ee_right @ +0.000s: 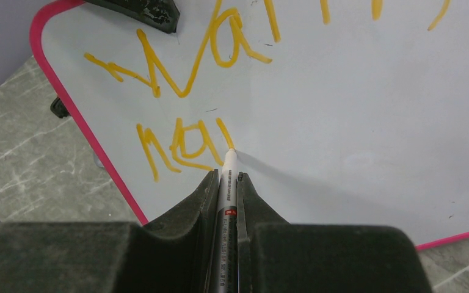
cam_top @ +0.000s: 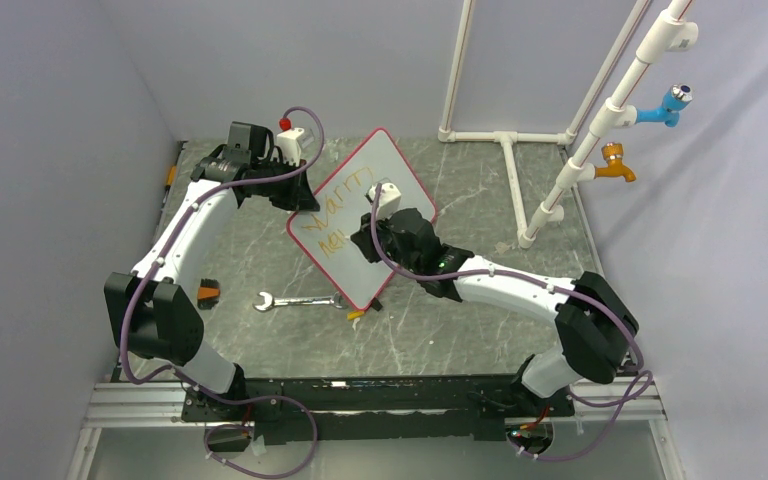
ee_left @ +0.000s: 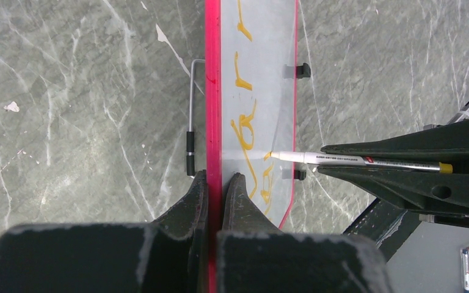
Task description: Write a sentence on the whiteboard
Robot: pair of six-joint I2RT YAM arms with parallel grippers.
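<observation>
Clamping whiteboard (ee_left: 256, 91) rim, left claw (ee_left: 215, 180), pen (ee_left: 342, 160) touching

A wrench (cam_top: 298, 301) lies on the marbled table (cam_top: 460, 340) (white pipes (cam_top: 513, 180) behind).

the left arm (cam_top: 185, 235) and the right arm (cam_top: 520, 285) are white link shells between bulky black joint housings, each trailed by a looping lilac cable (cam_top: 317, 130). a small green light (cam_top: 443, 265) shows on the right arm's black wrist, a red knob (cam_top: 284, 122) on the left's white mount. the left tool (ee_left: 218, 177) and right tool (ee_right: 226, 175) have matte black tapering fingers, scuffed pale at the edges.
</observation>
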